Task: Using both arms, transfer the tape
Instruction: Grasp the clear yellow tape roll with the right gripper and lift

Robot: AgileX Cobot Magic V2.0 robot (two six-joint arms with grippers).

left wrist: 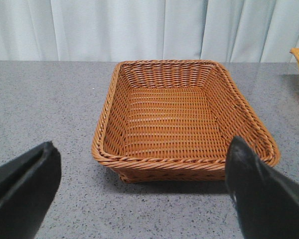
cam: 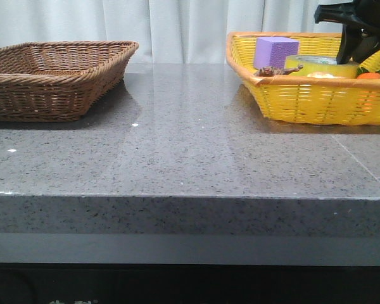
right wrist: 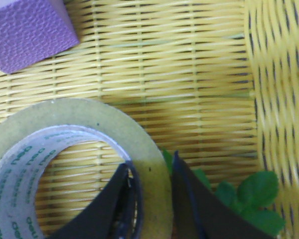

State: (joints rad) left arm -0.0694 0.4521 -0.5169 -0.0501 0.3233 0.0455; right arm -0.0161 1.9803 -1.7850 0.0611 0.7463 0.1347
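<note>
My right gripper (right wrist: 148, 199) clamped on the tape roll's (right wrist: 79, 164) wall inside the yellow basket (cam: 304, 101), purple foam cube (right wrist: 25, 30) nearby, my left gripper (left wrist: 139, 194) spread wide before the brown wicker basket (left wrist: 182, 162)

1. Brown wicker basket (left wrist: 184, 114) sits ahead of the left hand (left wrist: 139, 194), on the grey worktop (cam: 190, 145).
2. Yellow basket (cam: 304, 101) lies under the right hand (right wrist: 149, 199), holding a purple foam cube (cam: 275, 50), an orange fruit (cam: 369, 76) and green leaves (right wrist: 249, 199).

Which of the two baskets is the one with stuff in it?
The yellow basket on the right: it holds the tape, a purple cube and more. The brown wicker basket looks empty.
</note>
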